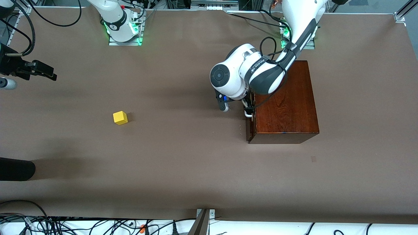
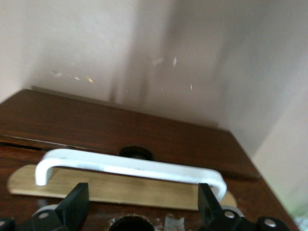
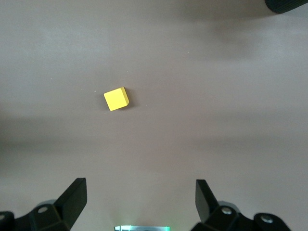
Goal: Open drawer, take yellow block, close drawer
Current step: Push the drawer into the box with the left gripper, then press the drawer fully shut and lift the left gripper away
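Note:
The dark reddish-brown wooden box point(image 1: 284, 101) stands toward the left arm's end of the table. Its drawer point(image 1: 250, 127) is pushed in, with the dark front flush with the box. My left gripper point(image 1: 236, 109) is open right in front of the drawer's white bar handle point(image 2: 130, 166). In the left wrist view its fingertips point(image 2: 77, 204) stand within the handle's span, just short of the bar. The yellow block point(image 1: 120, 117) lies on the bare table toward the right arm's end. My right gripper point(image 1: 40, 71) waits open and empty in the air, with the block point(image 3: 117, 99) below it.
A brown mat point(image 1: 183, 163) covers the table. A dark rounded object point(image 1: 16, 169) juts in at the table's edge at the right arm's end, nearer the front camera than the block. The arm bases and cables line the edge farthest from the front camera.

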`<state>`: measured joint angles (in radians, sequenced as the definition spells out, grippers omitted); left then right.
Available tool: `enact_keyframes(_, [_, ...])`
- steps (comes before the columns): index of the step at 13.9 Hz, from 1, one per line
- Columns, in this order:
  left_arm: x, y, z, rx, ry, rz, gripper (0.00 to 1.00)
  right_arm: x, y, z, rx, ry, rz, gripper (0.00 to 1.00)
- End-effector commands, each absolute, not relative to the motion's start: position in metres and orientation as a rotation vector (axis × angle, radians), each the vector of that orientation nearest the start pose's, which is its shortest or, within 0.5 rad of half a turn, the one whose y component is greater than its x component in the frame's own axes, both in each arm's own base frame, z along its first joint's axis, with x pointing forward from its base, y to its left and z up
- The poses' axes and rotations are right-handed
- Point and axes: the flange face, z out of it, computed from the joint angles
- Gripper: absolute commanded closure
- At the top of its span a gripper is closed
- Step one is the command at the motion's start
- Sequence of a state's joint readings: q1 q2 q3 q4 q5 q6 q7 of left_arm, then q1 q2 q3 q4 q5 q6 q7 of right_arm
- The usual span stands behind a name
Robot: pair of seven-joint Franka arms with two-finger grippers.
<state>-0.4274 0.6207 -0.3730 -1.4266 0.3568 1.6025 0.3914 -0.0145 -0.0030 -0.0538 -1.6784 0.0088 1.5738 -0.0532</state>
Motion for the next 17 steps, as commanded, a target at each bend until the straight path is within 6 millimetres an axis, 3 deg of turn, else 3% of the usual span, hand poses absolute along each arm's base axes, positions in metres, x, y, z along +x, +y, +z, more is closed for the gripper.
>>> enact_keyframes(1, [0.506,-0.464,0.382,-2.473,1.49,0.332,0.0,0.543,-0.04,0.577,-3.12,0.01,0.166,0.0])
enact_keyframes(3, [0.508,-0.471,0.417,-2.603,1.298,0.223,0.0,0.543,-0.039,0.577,-3.12,0.008,0.166,0.0])
enact_keyframes(6, [0.51,-0.455,0.503,-2.82,0.973,0.057,0.0,0.543,-0.04,0.577,-3.12,0.01,0.166,0.0])
enact_keyframes(10, [0.541,-0.359,0.576,-3.006,0.466,0.036,0.0,0.543,-0.039,0.577,-3.12,0.008,0.166,0.0])
enact_keyframes(12, [0.559,-0.307,0.594,-3.03,0.233,0.022,0.0,0.543,-0.039,0.577,-3.12,0.008,0.166,0.0])
enact_keyframes(14, [0.576,-0.257,0.597,-3.064,0.09,0.074,0.0,0.543,-0.039,0.577,-3.12,0.008,0.166,0.0])
enact_keyframes(17, [0.581,-0.18,0.606,-3.11,-0.131,0.241,0.0,0.543,-0.039,0.577,-3.12,0.008,0.166,0.0])
